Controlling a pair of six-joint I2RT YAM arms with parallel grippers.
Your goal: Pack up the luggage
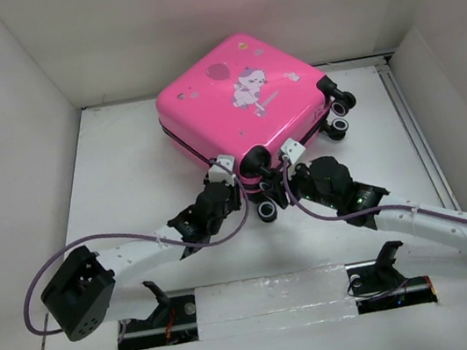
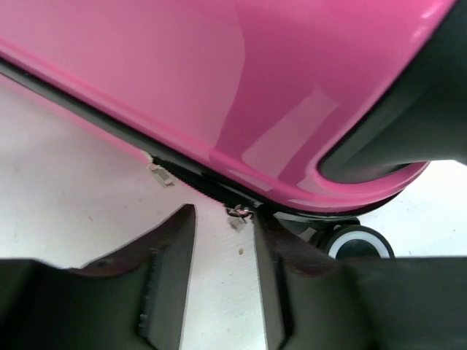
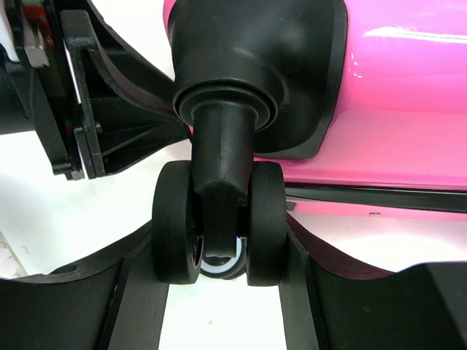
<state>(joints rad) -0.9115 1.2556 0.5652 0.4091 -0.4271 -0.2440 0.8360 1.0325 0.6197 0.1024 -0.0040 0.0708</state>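
The right gripper (image 3: 222, 240) is clamping the suitcase (image 1: 243, 93) wheel (image 3: 175, 226); the left gripper (image 2: 224, 219) is hovering unclenched at the zipper pull (image 2: 237, 217). If the wheel swivels, the suitcase could twist free.

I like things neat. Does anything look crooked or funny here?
Yes. The pink luggage lies flat but turned crooked to the edges of the table. Oddly, the right jaws pinch one wheel, not a handle.

luggage (image 1: 238, 94) of glossy smooth pink hard plastic, wheel (image 3: 175, 226) of matt black rubbery plastic, table (image 1: 128, 183) matt white
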